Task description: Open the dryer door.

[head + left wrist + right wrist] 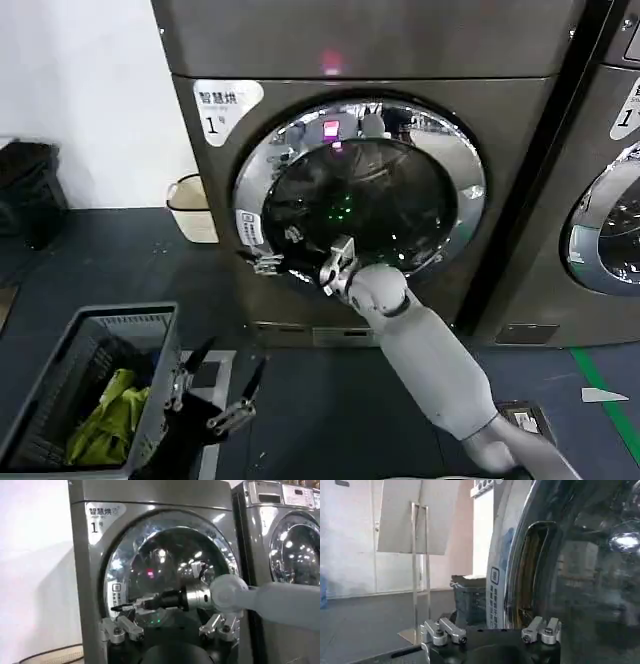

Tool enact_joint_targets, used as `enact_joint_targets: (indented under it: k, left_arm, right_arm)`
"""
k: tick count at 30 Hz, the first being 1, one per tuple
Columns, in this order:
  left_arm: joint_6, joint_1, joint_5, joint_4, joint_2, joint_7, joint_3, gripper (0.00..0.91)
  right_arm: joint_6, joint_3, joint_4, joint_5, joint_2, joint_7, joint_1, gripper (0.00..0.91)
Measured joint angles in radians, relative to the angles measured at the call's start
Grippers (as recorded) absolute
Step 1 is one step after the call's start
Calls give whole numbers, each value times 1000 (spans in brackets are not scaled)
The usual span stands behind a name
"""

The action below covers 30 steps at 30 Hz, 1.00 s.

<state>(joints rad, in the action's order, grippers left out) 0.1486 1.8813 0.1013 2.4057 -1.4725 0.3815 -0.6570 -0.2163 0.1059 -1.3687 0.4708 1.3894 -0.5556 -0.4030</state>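
Note:
The dryer [400, 40] is dark grey-brown, with a white "1" label and a pink light. Its round dryer door [462, 160] has a chrome ring around dark glass and looks closed against the front. My right arm reaches in from the lower right. The right gripper [262, 262] is at the door's lower left rim, just below the white sticker [249, 228], with its jaws spread. The left wrist view shows the right gripper [125, 608] at that same rim [111, 575]. In the right wrist view the right gripper [492, 632] faces the dark handle recess [535, 565]. My left gripper [220, 385] hangs open and low, holding nothing.
A grey basket [60, 375] holding yellow-green cloth stands on the floor at lower left. A beige bin [192, 208] sits by the wall beside the dryer. A second chrome-doored machine [610, 200] stands at the right. Green tape [605, 400] marks the floor.

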Motion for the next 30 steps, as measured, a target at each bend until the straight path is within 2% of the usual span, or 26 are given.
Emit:
enact_joint_targets:
  k: [6,9,13,17,20,23,30]
  left_arm:
    - [-26,-30,4,-22,13,-36,-9,907]
    - [-34,-54,11,-46,26,-70,-23,907]
    - [-32,-97,60,-92,60,-82,-59,907]
    - [-17,-135,165,-143,103,-15,-110,907]
    - [-41,-163,220,-182,143,-14,-148,907]
    - [-15,-199,270,-236,196,-18,-175,907]
    - [-12,-282,430,-384,324,-26,-212,907]
  right_arm:
    - [-21,-14,-40,35,-35,-82,-15,907]
    - [-41,-26,-66,92,-58,-152,-28,907]
    - [-13,-33,-99,106,-88,-244,-47,907]
    - [-6,-46,-142,111,-128,-338,-77,907]
    - [-8,-60,-181,125,-161,-410,-107,907]
    - [-10,-79,-226,125,-201,-484,-146,907]
    - [0,-140,-322,124,-293,-670,-263,907]
